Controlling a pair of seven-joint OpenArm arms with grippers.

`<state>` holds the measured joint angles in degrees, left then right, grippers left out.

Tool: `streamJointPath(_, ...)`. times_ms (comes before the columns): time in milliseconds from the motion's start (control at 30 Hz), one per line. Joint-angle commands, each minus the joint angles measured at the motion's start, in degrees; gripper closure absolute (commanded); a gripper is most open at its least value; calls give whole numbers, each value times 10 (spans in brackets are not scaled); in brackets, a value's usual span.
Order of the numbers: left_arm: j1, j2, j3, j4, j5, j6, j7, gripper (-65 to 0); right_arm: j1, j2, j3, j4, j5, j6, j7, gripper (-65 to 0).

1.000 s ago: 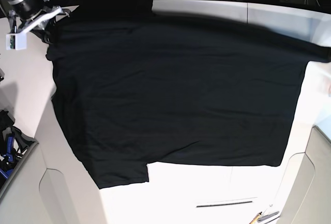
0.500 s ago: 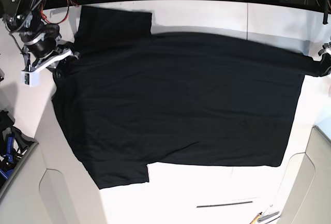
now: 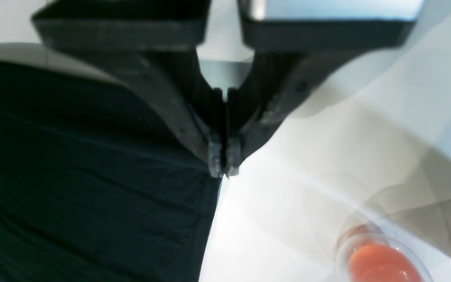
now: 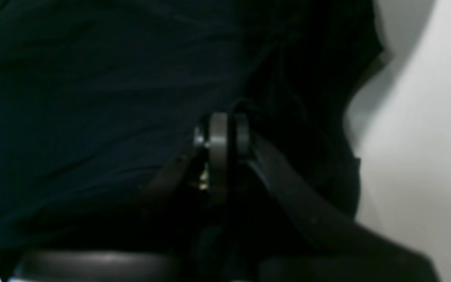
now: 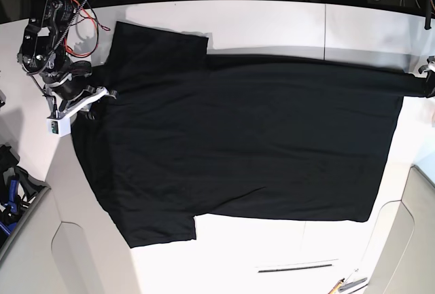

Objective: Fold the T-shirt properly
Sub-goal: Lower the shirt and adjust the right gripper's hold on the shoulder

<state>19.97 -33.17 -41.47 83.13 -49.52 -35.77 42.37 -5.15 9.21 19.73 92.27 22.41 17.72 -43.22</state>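
T-shirt lies spread flat across the white surface, one sleeve toward the far-left corner, the other at the near edge, hem side toward base view's right. Judged: light, limp, thin cloth, no stiffness; sags and wrinkles when lifted, so it needs two spaced grips at an edge or corner, pulled taut.

Right claw, at base view's left, is closed, pinching the shirt's shoulder edge. Left claw, at base view's far right, is pressed closed right at the cloth's corner; wrist view suggests it nips the edge, but I cannot tell for sure.

Versus earlier frames: right arm has come nearer and lower along the left edge. The far sleeve now lies flatter and fully on the surface. The far edge looks straighter, stretched between the claws.
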Motion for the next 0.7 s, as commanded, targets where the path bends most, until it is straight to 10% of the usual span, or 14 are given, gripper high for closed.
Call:
streamJointPath(0,-3,-14,-5,8,-8,2,-16,0,12,6,1,7,5,1,17,0)
streamJointPath(433,-3,-11,-5,8,-8,2,-21,0,19,6,1,7,5,1,23,0)
streamJointPath(533,-3,-11,-5,8,-8,2,-21,-124,19,6,1,7,5,1,23,-6)
streamJointPath(667,-3,-11,-5,8,-8,2,-21,-183,20,6,1,10,5,1,23,-184)
